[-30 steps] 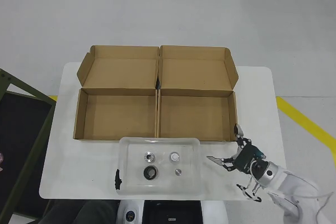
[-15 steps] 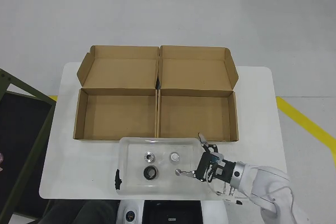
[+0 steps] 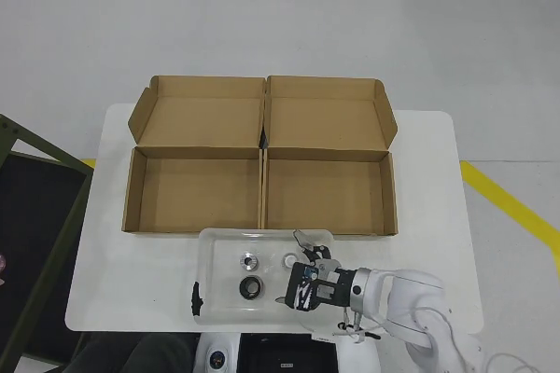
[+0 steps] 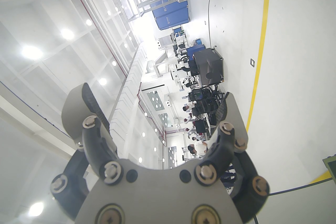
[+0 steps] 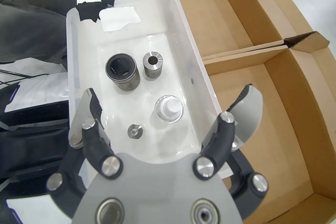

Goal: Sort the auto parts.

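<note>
parts (image 5: 122,72) in bin (image 5: 183,22): 4 | cardboard boxes (image 5: 210,7): 2 | right claw (image 5: 169,91): spread

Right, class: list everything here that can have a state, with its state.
Left box: lid open, empty.
Right box: lid open, empty.
Clear bin: uncovered, loaded.
Black bearing: upright.
Steel sleeve: upright.
Small steel disc: lying flat.
Right pincer: open, empty, over bin.
Left pincer: open, empty.
</note>
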Robot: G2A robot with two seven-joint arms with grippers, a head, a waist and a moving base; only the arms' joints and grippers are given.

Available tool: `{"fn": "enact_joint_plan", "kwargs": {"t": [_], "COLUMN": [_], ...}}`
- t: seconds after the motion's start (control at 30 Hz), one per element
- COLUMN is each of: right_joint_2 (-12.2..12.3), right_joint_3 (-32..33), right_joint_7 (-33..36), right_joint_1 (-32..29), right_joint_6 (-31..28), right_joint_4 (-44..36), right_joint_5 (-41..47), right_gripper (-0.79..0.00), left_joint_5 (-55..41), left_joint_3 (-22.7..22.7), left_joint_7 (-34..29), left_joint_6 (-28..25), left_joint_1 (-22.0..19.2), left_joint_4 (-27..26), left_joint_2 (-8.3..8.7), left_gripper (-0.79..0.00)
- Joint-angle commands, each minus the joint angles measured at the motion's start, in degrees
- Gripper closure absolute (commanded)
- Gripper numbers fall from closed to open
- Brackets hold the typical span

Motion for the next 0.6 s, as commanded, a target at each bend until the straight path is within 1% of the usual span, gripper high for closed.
{"fn": "enact_joint_plan", "kwargs": {"t": [0.0, 0.3, 0.57], "right_joint_2": [0.0, 0.1, 0.3], "right_joint_3": [-0.8, -3.4, -4.6], "right_joint_7": [1.3, 5.2, 5.9], "right_joint_1": [0.6, 3.0, 4.4], "right_joint_6": [0.1, 1.3, 2.2], "right_joint_4": [0.2, 2.7, 5.2], "right_joint_5": [0.5, 2.7, 4.1], "right_gripper": [-0.785, -0.785, -0.785], "left_joint_5": [0.0, 0.0, 0.0], "left_joint_3": [0.0, 0.0, 0.0], "left_joint_7": [0.0, 0.0, 0.0], "left_joint_6": [0.0, 0.0, 0.0], "left_joint_1": [0.0, 0.0, 0.0], "left_joint_4": [0.0, 0.0, 0.0], "left_joint_2": [0.00, 0.00, 0.00], "left_gripper": [-0.785, -0.785, -0.785]}}
